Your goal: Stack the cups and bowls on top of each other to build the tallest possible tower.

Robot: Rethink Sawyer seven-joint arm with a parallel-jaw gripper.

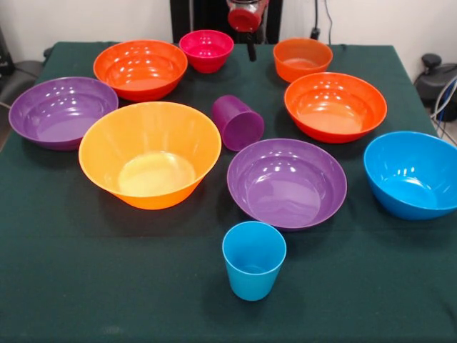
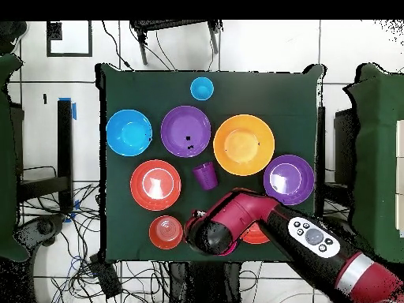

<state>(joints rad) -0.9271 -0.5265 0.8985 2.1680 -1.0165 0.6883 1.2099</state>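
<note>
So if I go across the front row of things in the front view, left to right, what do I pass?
Big orange bowl → light blue cup → purple bowl → blue bowl. The cup stands nearest the camera. All sit upright and apart on the green table.

The red and black arm (image 2: 268,225) reaches in from the lower right of the overhead view, bent at its elbow above the table's robot-side edge. From the front, only the gripper (image 1: 250,51) shows, hanging at the far edge; whether it is parted is unclear.
</note>
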